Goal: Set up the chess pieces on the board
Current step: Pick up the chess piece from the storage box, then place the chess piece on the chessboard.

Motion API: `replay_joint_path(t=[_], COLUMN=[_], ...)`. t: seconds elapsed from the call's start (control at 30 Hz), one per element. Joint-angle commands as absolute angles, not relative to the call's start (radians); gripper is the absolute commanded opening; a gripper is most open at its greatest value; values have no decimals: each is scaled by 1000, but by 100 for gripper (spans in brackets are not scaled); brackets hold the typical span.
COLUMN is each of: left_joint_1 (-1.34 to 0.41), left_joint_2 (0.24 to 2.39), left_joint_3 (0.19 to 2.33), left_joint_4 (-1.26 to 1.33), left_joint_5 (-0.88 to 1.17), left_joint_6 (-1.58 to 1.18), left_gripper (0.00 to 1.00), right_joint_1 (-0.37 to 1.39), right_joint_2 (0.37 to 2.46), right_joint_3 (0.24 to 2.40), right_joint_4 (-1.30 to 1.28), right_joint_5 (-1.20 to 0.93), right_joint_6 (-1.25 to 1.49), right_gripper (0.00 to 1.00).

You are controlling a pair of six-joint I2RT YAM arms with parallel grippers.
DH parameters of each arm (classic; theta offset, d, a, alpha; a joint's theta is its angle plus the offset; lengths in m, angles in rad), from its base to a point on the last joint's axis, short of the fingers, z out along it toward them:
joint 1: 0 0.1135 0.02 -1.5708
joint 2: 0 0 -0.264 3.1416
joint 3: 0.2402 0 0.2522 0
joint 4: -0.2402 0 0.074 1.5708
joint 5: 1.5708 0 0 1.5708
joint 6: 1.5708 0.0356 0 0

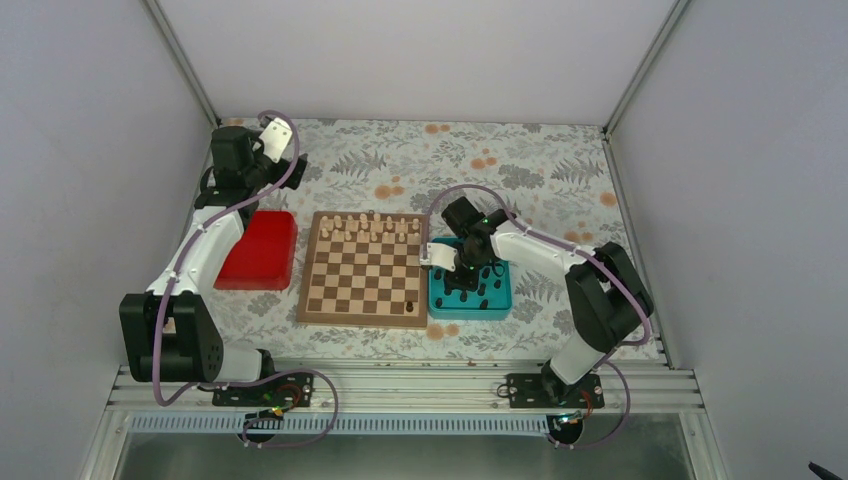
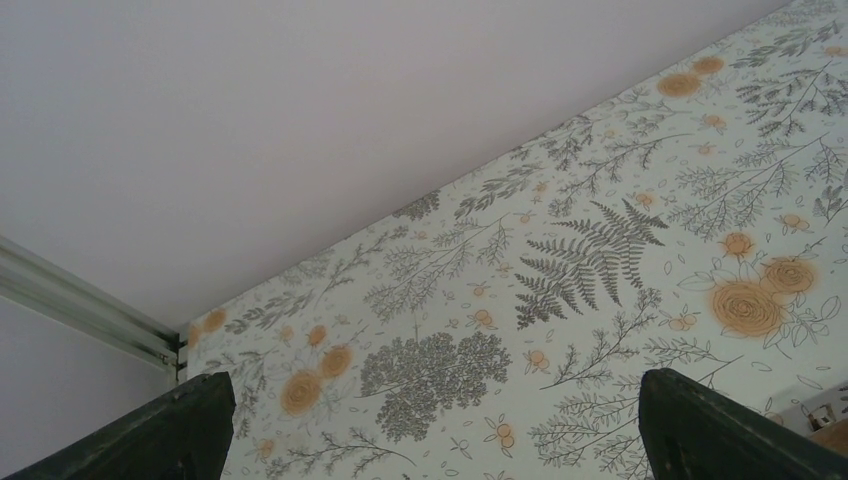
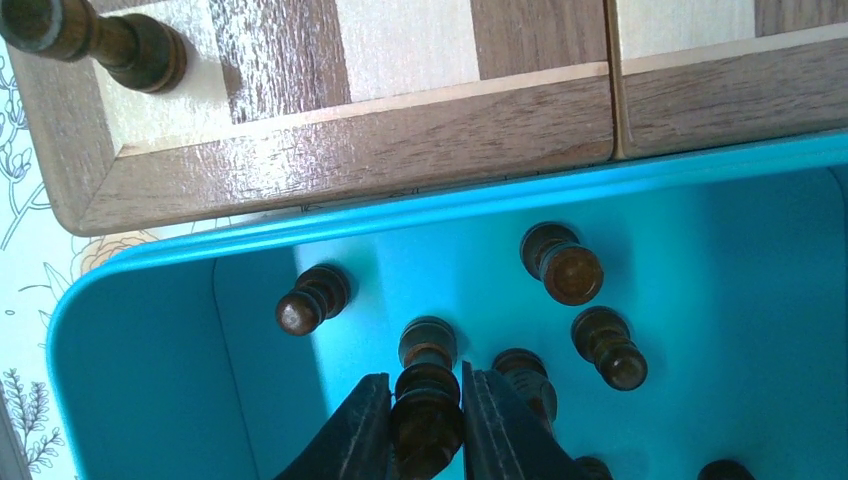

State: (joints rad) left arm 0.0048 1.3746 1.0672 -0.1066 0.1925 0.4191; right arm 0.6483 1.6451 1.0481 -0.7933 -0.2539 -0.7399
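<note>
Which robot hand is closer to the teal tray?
The right. The right gripper is down inside the teal tray, pinching a dark chess piece. The left gripper is far away, open, beyond the red tray.

Whole table (image 1: pixel 560 170) from above — right wrist close over tray (image 3: pixel 400 215) and board (image 3: pixel 350 150) edge, left toward wall (image 2: pixel 300 120).

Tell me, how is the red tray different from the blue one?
The red tray sits left of the board; the teal tray sits right of it. The teal tray holds dark chess pieces, while no pieces show in the red tray. Both lie flat beside the board.
</note>
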Motion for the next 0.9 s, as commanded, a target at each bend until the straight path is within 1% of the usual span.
replay_joint_path(t=[0.0, 0.03, 0.1, 0.3, 0.47, 0.63, 0.87], left_joint_1=[12, 12, 12, 12, 12, 17, 70], left_joint_2=[1379, 1379, 1379, 1375, 1358, 1347, 1346], left_joint_3=[1063, 1064, 1066, 1071, 1071, 1077, 1103], left_joint_4=[-101, -101, -101, -105, -106, -104, -112], left_joint_5=[222, 224, 229, 236, 234, 215, 239], left_joint_6=[426, 425, 425, 424, 425, 432, 453], left_gripper=[100, 100, 100, 100, 100, 100, 100], right_joint_1=[657, 657, 657, 667, 709, 778, 913], right_joint_2=[1644, 1635, 1619, 1576, 1578, 1651, 1860], right_joint_3=[1038, 1042, 1055, 1152, 1323, 1515, 1734], right_joint_4=[-785, -790, -809, -893, -990, -1051, -1084], right_joint_5=[-272, -273, -270, -241, -202, -191, -183], right_joint_6=[-748, -746, -743, -738, -739, -751, -770], right_gripper=[13, 10, 8, 6, 7, 7, 6])
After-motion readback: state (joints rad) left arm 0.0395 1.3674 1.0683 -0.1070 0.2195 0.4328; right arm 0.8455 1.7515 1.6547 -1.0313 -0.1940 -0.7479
